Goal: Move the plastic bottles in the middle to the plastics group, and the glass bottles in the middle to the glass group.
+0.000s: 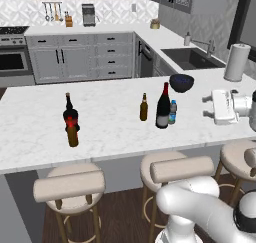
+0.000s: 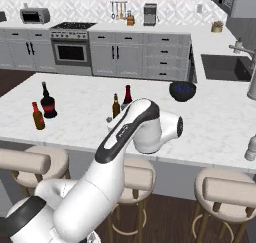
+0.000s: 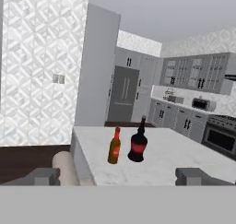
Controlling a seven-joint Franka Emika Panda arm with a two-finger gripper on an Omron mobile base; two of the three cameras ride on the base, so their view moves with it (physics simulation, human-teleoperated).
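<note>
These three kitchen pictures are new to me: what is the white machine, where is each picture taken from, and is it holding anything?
It is a rendered robot arm with a two-finger pincer. Two cameras ride on its base, behind it left and right; the third sits on the hand. On the marble counter, mid-counter, stand a tall black wine bottle, a slim beer bottle and a small bluish plastic bottle. Further left stand a red-labelled dark bottle and a stubby amber bottle, which the hand camera faces. The pincer is open and holds nothing.

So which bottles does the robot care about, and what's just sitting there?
For the job:
small plastic bottle
tall wine bottle
slim beer bottle
glass group: red-label bottle, amber bottle
gripper, open

Just lying about:
dark bowl
paper towel roll
stools
</note>
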